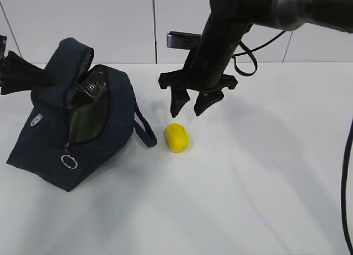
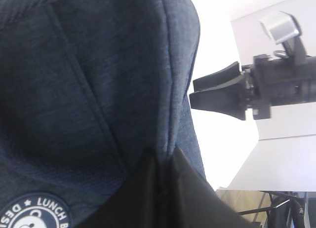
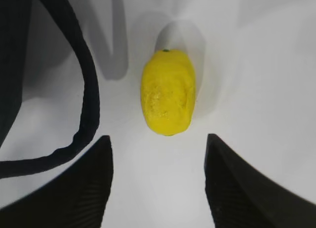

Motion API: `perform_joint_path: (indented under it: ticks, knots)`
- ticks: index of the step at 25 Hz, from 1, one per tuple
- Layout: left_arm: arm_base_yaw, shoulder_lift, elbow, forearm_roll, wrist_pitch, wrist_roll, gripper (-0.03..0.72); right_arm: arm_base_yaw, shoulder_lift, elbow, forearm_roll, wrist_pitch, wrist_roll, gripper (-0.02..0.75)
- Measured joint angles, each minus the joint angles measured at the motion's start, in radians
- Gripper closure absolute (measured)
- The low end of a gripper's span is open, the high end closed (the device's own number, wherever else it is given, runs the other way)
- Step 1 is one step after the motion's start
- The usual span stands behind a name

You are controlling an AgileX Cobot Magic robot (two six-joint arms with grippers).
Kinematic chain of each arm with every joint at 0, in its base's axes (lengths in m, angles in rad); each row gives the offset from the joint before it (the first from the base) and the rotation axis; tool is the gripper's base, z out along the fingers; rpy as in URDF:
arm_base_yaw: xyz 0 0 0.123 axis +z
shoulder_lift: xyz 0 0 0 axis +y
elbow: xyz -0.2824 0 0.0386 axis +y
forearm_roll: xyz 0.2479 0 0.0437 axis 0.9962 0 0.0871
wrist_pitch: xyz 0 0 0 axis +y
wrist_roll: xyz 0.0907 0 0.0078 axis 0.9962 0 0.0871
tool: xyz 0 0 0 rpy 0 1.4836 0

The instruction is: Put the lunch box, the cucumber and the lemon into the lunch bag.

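**Lemon pick-up: a roll, a snagged handle, a sagging bag mouth**

The boxy dark navy fabric lunch bag (image 1: 71, 128) fills the left of the exterior view, tipped toward the lower left with its zipped mouth gaping at the upper centre of the bag. The left gripper (image 1: 25, 74) at the far left edge is pinched tight on the bag's top edge, holding that mouth up; if the fabric slips from it, the opening would likely collapse just as something arrives. A dark, shiny shape shows inside the mouth, but I cannot tell what it is.

The right gripper (image 1: 194, 103) hangs above centre frame with its jaws spread wide and empty. Its risk, as I judge it, is twofold: one jaw coming down first could nudge the fruit into a roll, and the padded dark loop handle (image 3: 86, 97) curving just left of the fruit could get caught in the closing jaws.

The small bright yellow oval lemon (image 1: 177, 138) lies at centre frame, just right of the handle and not touching it.

The smooth white tabletop (image 1: 248, 200) is glossy, offering little to stop a roll. White wall panels (image 1: 110, 23) close off the top of the frame.
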Motion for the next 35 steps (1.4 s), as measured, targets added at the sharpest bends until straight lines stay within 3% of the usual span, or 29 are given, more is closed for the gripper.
perform_joint_path:
  ticks: [16,35]
  knots:
    - [0.0,0.0,0.0,0.006,0.0,0.0,0.677,0.006,0.091,0.0,-0.002,-0.119,0.002,0.297]
    - [0.0,0.0,0.0,0.011,0.0,0.0,0.677,0.008,0.163,-0.021,0.0,-0.153,0.003,0.298]
